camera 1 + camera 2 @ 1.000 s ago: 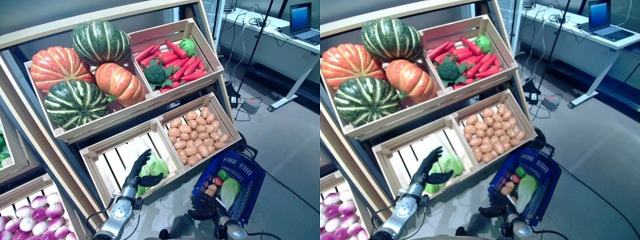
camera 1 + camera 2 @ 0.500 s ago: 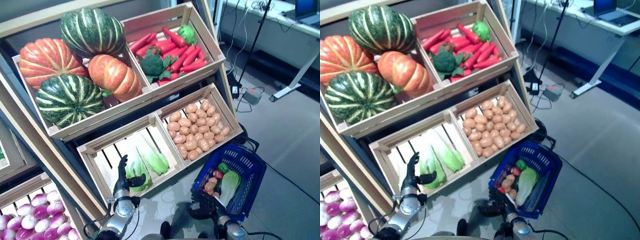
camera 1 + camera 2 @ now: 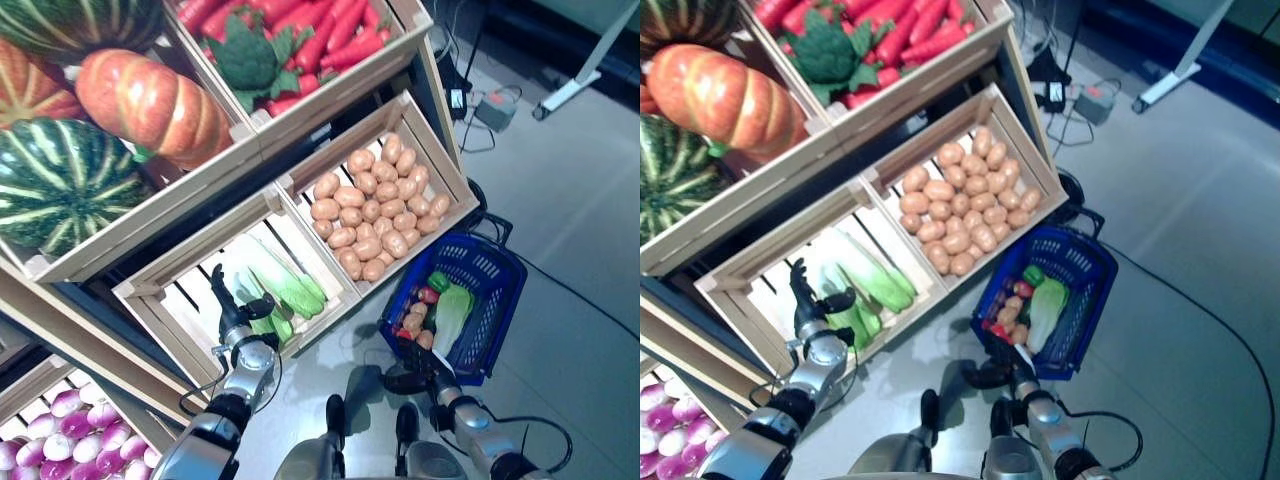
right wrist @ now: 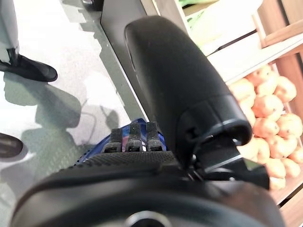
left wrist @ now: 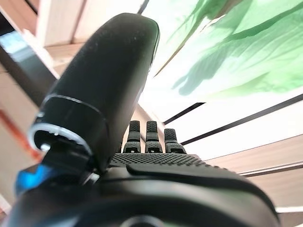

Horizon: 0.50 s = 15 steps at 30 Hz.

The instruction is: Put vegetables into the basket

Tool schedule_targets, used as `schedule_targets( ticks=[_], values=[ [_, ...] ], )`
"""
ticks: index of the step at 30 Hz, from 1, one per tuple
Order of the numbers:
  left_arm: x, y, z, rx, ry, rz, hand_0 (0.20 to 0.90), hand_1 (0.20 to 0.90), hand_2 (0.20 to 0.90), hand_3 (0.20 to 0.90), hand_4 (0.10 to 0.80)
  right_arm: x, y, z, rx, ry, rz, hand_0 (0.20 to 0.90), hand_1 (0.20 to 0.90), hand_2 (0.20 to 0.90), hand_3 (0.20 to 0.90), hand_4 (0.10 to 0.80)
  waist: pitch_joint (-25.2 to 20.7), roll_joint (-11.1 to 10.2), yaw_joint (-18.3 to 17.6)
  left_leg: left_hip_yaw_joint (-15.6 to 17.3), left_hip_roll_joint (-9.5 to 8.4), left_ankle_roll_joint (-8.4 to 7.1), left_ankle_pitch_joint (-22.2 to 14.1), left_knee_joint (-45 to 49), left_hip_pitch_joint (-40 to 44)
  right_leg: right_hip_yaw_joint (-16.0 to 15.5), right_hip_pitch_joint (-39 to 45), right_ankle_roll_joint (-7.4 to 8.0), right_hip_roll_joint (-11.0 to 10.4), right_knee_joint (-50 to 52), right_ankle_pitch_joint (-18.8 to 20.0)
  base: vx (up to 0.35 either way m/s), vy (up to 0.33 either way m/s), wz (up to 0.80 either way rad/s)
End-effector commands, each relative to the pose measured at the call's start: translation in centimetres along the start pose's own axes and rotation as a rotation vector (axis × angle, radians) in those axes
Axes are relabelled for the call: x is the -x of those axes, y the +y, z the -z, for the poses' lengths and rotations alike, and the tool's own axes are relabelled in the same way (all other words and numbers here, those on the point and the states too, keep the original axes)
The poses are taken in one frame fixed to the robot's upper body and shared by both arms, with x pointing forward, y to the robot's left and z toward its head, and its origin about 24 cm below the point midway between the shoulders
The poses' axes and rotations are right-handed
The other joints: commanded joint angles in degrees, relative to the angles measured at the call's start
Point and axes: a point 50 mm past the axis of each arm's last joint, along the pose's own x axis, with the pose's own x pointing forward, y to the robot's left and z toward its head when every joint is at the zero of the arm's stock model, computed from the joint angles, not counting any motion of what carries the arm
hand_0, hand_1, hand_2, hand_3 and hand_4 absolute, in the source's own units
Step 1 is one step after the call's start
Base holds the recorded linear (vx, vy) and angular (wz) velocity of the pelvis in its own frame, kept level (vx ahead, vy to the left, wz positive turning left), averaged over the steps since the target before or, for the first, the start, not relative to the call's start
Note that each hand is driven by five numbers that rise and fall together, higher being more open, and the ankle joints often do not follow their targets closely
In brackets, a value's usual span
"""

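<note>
The left hand (image 3: 232, 310) is standing at the front of the lower slatted crate (image 3: 150, 300), with its fingers straight and relaxed and its thumb pointing sideways toward the cabbages (image 3: 278, 290); it is holding nothing. In its wrist view the thumb is rising in front of pale green leaves, which are lying just beyond the fingertips on the slats, close but, as far as I can see, not yet touched. The right hand (image 3: 412, 381) is waiting low, just beside the near rim of the blue basket (image 3: 495, 300) which is standing on the floor; its fingers are showing only partly, so I cannot tell if they are curled or loose. The basket is already containing a cabbage, some potatoes and small red and green pieces. Further from the left hand, in the next crate, the potatoes (image 3: 370, 215) are lying in a heap, and above, on the upper shelf, the pumpkins (image 3: 150, 100), a broccoli (image 3: 245, 60) and red carrots (image 3: 330, 30) are resting. In my judgement the step in hand is the reach for one more cabbage. The next move is asking the left hand to go a little right and down over the nearest cabbage, to close around its thick stem part and not the soft leaves, to lift it clear of the crate's front edge, and then to carry it across to the basket, which is well apart on the robot's right.
</note>
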Motion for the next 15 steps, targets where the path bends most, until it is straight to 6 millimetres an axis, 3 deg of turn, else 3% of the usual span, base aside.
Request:
schedule_targets(
  ticks=[1,11,15],
  values=[
    [-3.1,1.0,-5.1,0.134,-0.106,-0.132,0.9,0.9,0.9,0.9,0.8,-1.5,1.6,-4.0,-0.039,-0.144,-0.018,0.9,0.9,0.9,0.9,0.8,2.7,-2.83,-1.0,0.73,-2.65,0.03,-6.5,8.36,-3.09,2.65,-6.76,-4.6,-2.14,10.28,-3.42,-0.077,0.04,-0.02],
    [-5.8,2.8,-11.2,0.209,-0.166,-0.326,0.9,0.9,0.9,0.9,0.8,-2.8,2.7,-9.4,-0.078,-0.29,-0.061,0.9,0.9,0.9,0.9,0.8,8.13,-4.96,-0.88,2.35,-3.51,0.4,-8.39,19.88,-14.84,3.79,-19.02,-4.63,-2.72,21.93,-5.4,-0.088,0.04,-0.07],
    [-6.2,3.1,-12.6,0.224,-0.175,-0.352,0.9,0.9,0.9,0.9,0.8,-3.0,2.9,-10.6,-0.085,-0.32,-0.055,0.9,0.9,0.9,0.9,0.8,9.38,-5.23,-1.0,2.86,-3.58,0.66,-9.93,24.44,-18.66,4.26,-23.05,-4.85,-3.12,26.54,-6.82,-0.034,0.045,0.09]
  ],
)
